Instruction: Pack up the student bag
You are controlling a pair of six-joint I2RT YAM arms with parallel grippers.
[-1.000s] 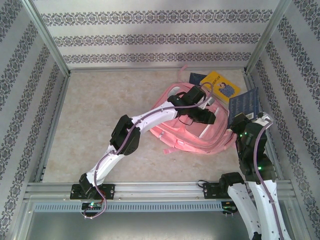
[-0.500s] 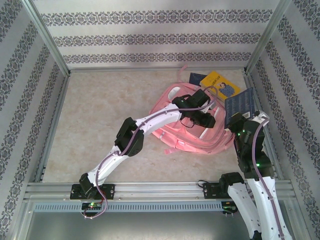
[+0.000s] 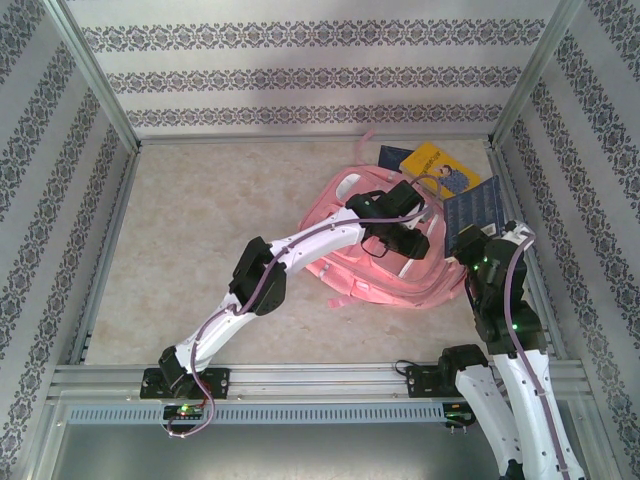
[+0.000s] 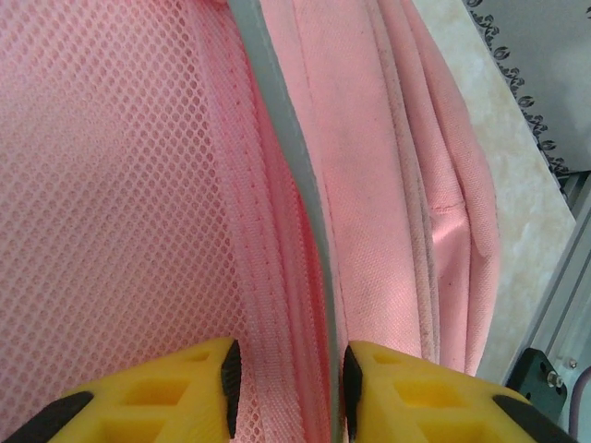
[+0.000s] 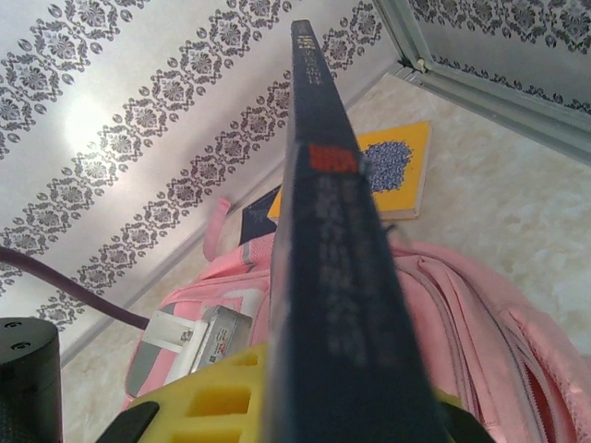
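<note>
Right gripper (image 5: 342, 406) is clamped on the upright blue book (image 3: 475, 208) and is holding it at the edge of the bag (image 3: 345, 190), which lies flat right of centre, a yellow book (image 3: 442, 163) beyond it. Left gripper (image 4: 291, 369), jaws narrow, seems to pinch the bag's seam. That looks like getting ready to pull the mouth open for the book.
</note>
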